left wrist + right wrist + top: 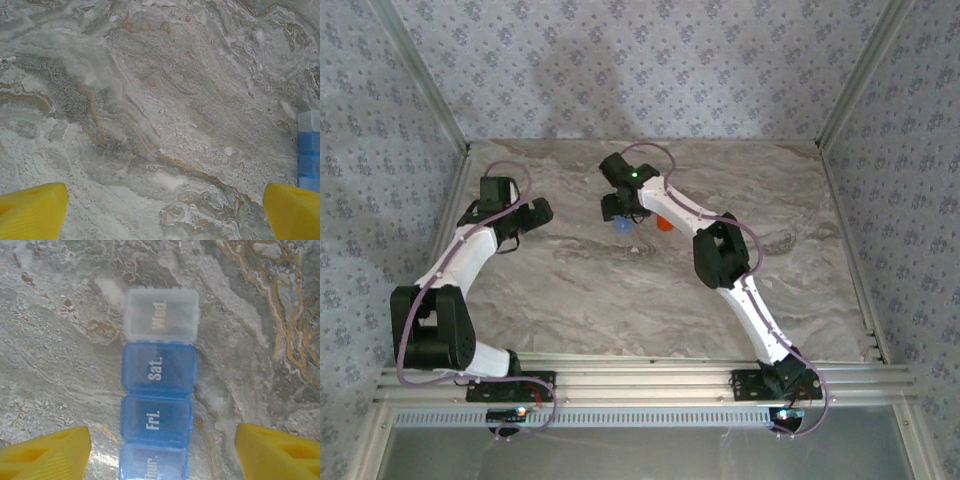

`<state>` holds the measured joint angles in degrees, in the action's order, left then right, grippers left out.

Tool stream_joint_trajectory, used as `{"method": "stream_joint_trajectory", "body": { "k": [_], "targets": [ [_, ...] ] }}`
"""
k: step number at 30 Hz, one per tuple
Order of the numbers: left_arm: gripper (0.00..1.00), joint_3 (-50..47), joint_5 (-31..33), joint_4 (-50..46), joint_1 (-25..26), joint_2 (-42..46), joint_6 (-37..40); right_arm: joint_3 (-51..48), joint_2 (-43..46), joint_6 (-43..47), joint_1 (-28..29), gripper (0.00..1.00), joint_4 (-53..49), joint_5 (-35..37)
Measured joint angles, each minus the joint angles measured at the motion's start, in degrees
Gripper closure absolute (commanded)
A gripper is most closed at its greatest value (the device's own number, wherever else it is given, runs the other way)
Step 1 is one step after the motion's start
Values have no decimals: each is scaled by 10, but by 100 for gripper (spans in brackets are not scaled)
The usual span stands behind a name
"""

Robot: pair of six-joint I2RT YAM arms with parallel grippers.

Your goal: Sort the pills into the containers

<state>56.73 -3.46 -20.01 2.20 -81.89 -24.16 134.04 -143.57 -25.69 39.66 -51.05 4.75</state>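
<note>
Containers for pill sorting: holdings by size, largest first.

1. Table (pixel 620 300): marbled slab, walled on three sides. It is the work surface for everything below.

2. Right arm (pixel 740 280): reaches from its base to mid-table, so its wrist hangs over the stock. Left arm (pixel 460 260): folded at the left side, judged parked there to leave the centre free for its partner.

3. Pill organiser (pixel 157 390): strip of lidded day cells lying flat at mid-table. Three are blue (Thur., Fri., Sat.) and one at the far end is clear (Wed.). All lids look shut. The strip's end also sits at the right margin of the left wrist view. From overhead it is probably the blue spot (pixel 621 226) under the right wrist, too small to confirm.

4. Right gripper (pixel 163 440): fingers spread wide, one on each side of the strip, touching neither flank and holding nothing. Judged a straddle, ready to close on the strip or work a lid.

5. Left gripper (pixel 165 195): fingers at full spread over bare marble, empty.

6. Orange container (pixel 664 224): just beside the right wrist, partly hidden. It is near the strip, presumably to keep transfers short.

7. Pills: if any, behind the shut lids; cannot tell.
</note>
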Motion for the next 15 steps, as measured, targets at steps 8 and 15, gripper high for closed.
{"method": "stream_joint_trajectory", "body": {
  "k": [8,15],
  "targets": [
    [0,0,-2,-8,2,0,-6,13,-24,13,1,23,20,5],
    [0,-10,-2,-11,2,16,-10,13,-30,27,1,28,20,16]
  ]
}}
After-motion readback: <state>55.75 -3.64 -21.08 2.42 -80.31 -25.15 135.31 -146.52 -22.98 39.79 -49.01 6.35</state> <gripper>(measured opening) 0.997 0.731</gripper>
